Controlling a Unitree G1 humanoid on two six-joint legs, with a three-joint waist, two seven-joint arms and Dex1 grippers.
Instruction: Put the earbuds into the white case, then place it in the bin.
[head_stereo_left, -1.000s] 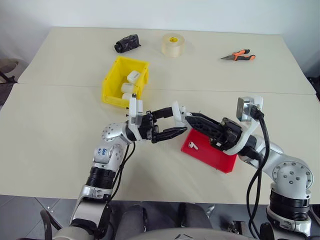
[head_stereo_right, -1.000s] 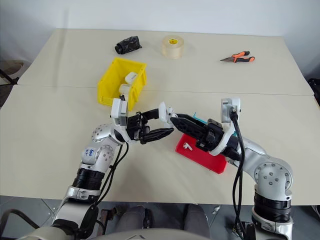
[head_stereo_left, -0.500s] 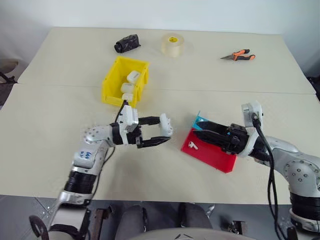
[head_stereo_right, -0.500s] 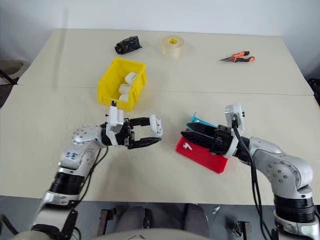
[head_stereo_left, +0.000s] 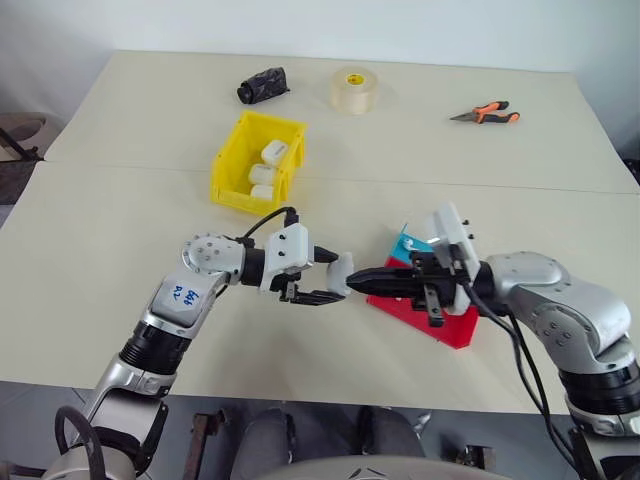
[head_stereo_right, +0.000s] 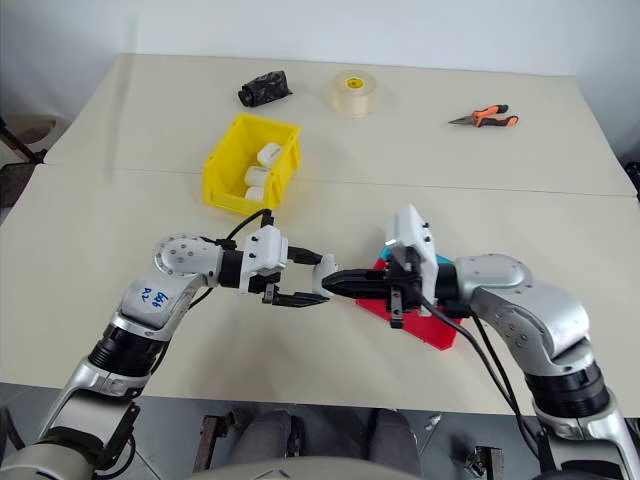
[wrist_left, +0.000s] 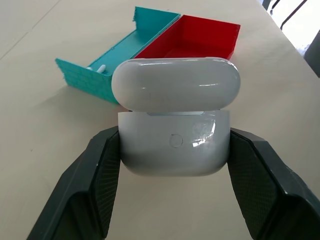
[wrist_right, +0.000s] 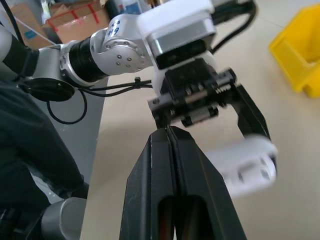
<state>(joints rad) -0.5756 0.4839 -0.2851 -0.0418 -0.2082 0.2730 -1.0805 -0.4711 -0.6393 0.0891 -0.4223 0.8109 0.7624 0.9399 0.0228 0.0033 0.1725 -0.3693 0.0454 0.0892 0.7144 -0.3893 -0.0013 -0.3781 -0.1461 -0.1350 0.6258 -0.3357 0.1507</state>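
Right tool (head_stereo_left: 352, 283) has swung back in from over the tray and closed; left tool (head_stereo_left: 335, 283) has dropped slightly, case still gripped.

Head views: the left tool is clamped on the white case (head_stereo_left: 341, 272) above the tabletop (head_stereo_left: 120, 230), with the right tool's pinched tips just beside the case. The red and teal tray (head_stereo_left: 447, 327) lies under the right arm. The yellow bin (head_stereo_left: 232, 170), well apart, holds three similar cases; tape roll (head_stereo_left: 353, 88), pliers (head_stereo_left: 486, 112) and a black bundle (head_stereo_left: 263, 85) sit at the far side.
Left wrist view: the case sits upright between both fingers (wrist_left: 95, 180), lid ajar; an earbud (wrist_left: 100, 69) lies in the tray's teal half.
Right wrist view: its fingers (wrist_right: 165, 185) are pressed together, holding nothing visible, beside the case.
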